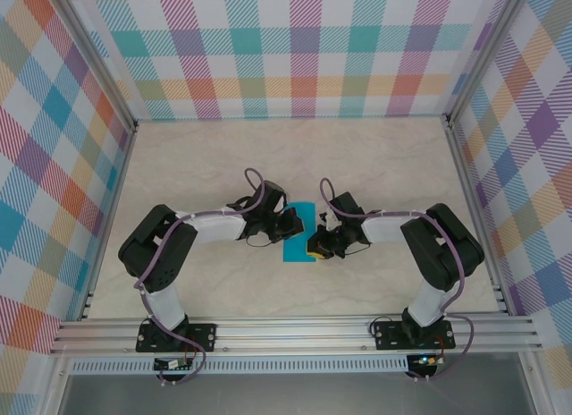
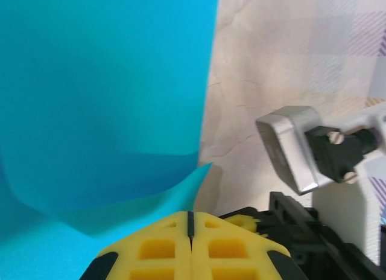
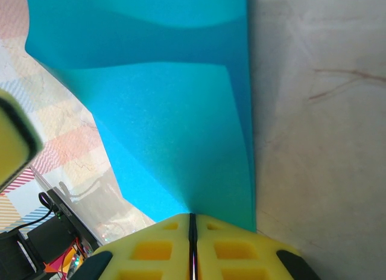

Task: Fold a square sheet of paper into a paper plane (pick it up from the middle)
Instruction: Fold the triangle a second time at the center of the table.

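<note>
- 1 paper sheet (image 1: 293, 249), 2 grippers
- sheet: thin matte teal, part folded, soft curved crease, one sharp corner
- L gripper (image 2: 190, 215): yellow pads together at sheet's left side; can't tell if paper's pinched
- R gripper (image 3: 192, 216): pads clamped on sheet's right edge, edge raised
- marble-look table (image 1: 357, 156) bare all round sheet; plaid walls (image 1: 286, 48) well apart from it

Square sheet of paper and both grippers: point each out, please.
square sheet of paper (image 1: 298, 249), top external view, bare teal face.
left gripper (image 2: 190, 222), left wrist view, seam between yellow fingertips.
right gripper (image 3: 192, 225), right wrist view, seam between yellow fingertips.
</note>
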